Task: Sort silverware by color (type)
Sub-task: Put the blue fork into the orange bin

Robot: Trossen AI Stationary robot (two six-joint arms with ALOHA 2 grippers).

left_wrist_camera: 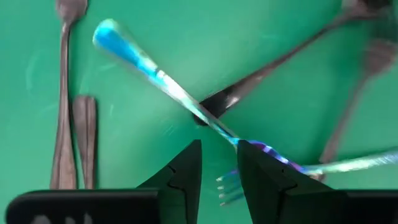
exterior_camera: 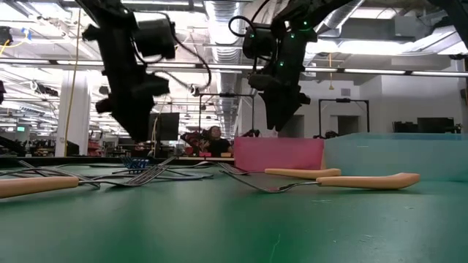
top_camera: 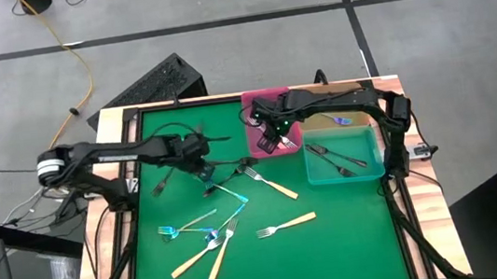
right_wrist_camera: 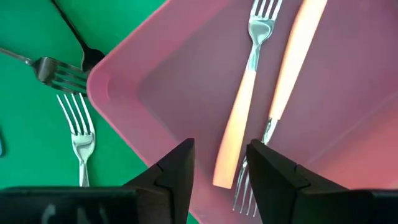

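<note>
**Forks half sorted across the green desk**

A blue fork (left_wrist_camera: 163,81) lies crossed over a dark fork (left_wrist_camera: 273,65) directly ahead of the left gripper (left_wrist_camera: 219,163), whose fingers stand a little apart with nothing between them. Beneath the right gripper (right_wrist_camera: 219,163), two tan-handled forks (right_wrist_camera: 245,106) lie inside the pink tray (right_wrist_camera: 118,81); its fingers are parted and empty too. Beside that gripper, the teal tray (top_camera: 313,171) holds dark forks (top_camera: 337,155). More tan-handled forks (top_camera: 286,224) and blue ones (top_camera: 183,226) are scattered on the desk (top_camera: 336,251), nearer the front edge than either gripper.
</note>
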